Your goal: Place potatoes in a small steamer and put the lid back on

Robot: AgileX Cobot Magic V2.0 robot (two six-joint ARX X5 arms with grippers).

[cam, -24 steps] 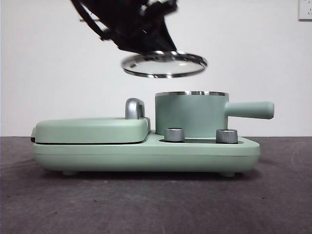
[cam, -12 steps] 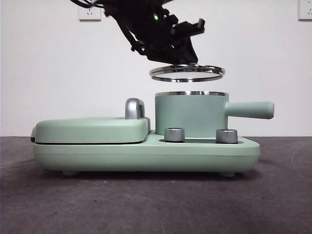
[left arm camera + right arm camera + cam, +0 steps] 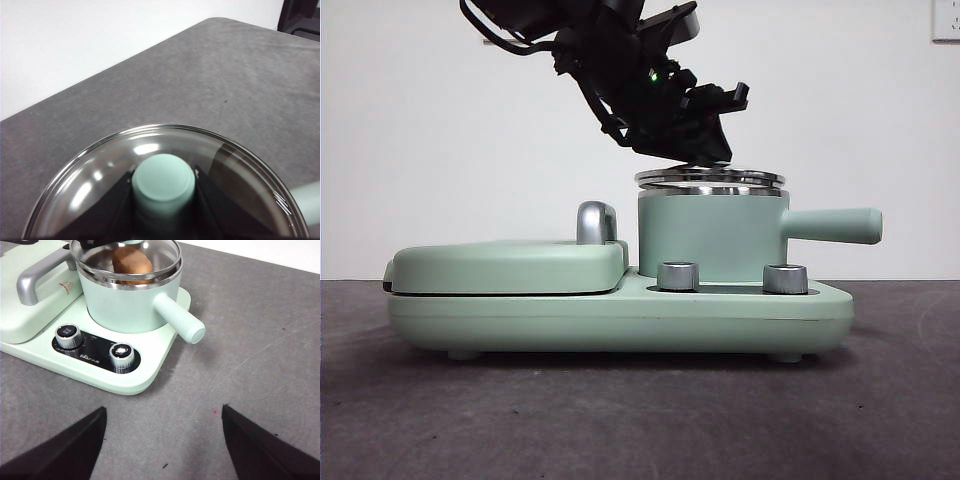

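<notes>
**Lid Meets Pot, Potato Already Inside**

On a grey tabletop point(image 3: 260, 340) before a white wall, my left fingers point(image 3: 163, 192) are clamped on the knob point(image 3: 163, 181) of the lid point(image 3: 710, 179), resting on or just above the green pot point(image 3: 710, 235). The potato point(image 3: 131, 261) sits inside. Only letting go seems left. My right fingers point(image 3: 162, 440) wait spread apart nearby.

One potato point(image 3: 132, 263), one lid point(image 3: 710, 179), one steamer point(image 3: 712, 236), two knobs point(image 3: 679, 276).

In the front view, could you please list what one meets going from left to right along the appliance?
Flat griddle cover → chrome handle → left dial → right dial → small steamer's side handle.
</notes>
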